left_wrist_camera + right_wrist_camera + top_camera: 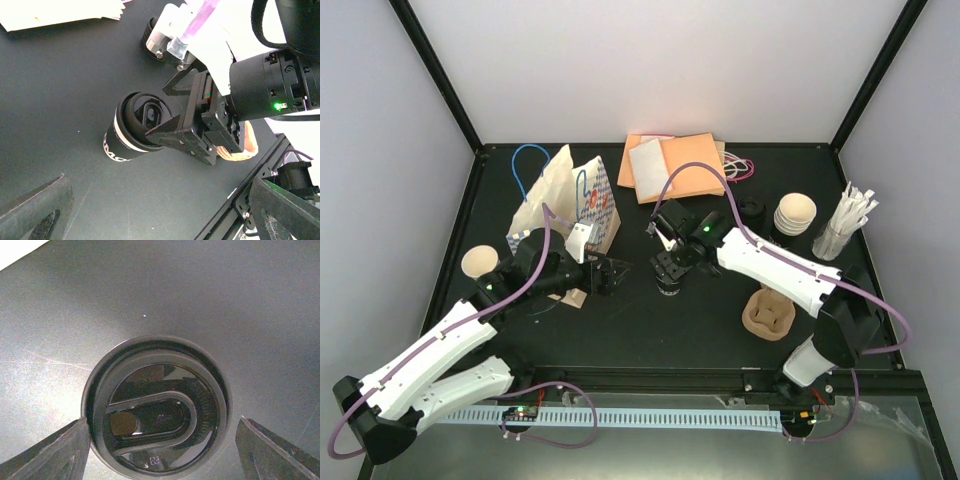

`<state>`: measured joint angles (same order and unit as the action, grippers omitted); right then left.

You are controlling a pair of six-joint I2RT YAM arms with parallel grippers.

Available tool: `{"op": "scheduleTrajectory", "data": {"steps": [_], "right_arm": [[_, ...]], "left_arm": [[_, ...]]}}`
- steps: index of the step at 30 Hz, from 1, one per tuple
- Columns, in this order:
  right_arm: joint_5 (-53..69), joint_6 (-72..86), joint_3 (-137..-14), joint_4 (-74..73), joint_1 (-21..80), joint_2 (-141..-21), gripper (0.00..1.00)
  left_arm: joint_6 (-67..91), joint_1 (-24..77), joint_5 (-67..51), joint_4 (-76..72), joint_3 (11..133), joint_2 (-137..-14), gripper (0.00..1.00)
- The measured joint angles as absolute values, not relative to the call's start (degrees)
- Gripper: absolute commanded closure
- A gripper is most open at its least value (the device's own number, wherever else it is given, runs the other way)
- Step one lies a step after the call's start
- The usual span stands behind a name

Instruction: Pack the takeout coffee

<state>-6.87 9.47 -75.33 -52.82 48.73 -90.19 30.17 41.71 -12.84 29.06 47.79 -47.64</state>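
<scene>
The takeout coffee [125, 137] is a small black cup with white lettering and a round black lid. It stands upright on the black table. It also shows in the top view [668, 287] and from above in the right wrist view [157, 412]. My right gripper [670, 270] hangs over the lid, open. Its fingers [55, 455] straddle the rim: the left one is at the rim and the right one stands apart from it. My left gripper [613, 272] is open and empty, left of the cup, beside the paper bag [565, 200]. In the left wrist view, the left gripper [157, 192] holds nothing.
A brown pulp cup carrier [768, 315] lies at the right. A stack of cream cups [795, 213], black lids [752, 212] and stir sticks [845, 222] stand at the back right. Orange and white napkins [675, 165] lie at the back. A single cream cup [478, 262] stands at the left.
</scene>
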Motion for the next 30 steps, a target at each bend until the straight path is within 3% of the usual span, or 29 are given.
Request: {"op": "scheduleTrajectory", "data": {"steps": [30], "right_arm": [[-2.8,9.0,-76.4,-54.3,46.8,-93.6,0.27]], "left_arm": [[30.2,41.7,-13.6,28.7,48.4,-49.3,0.01]]}}
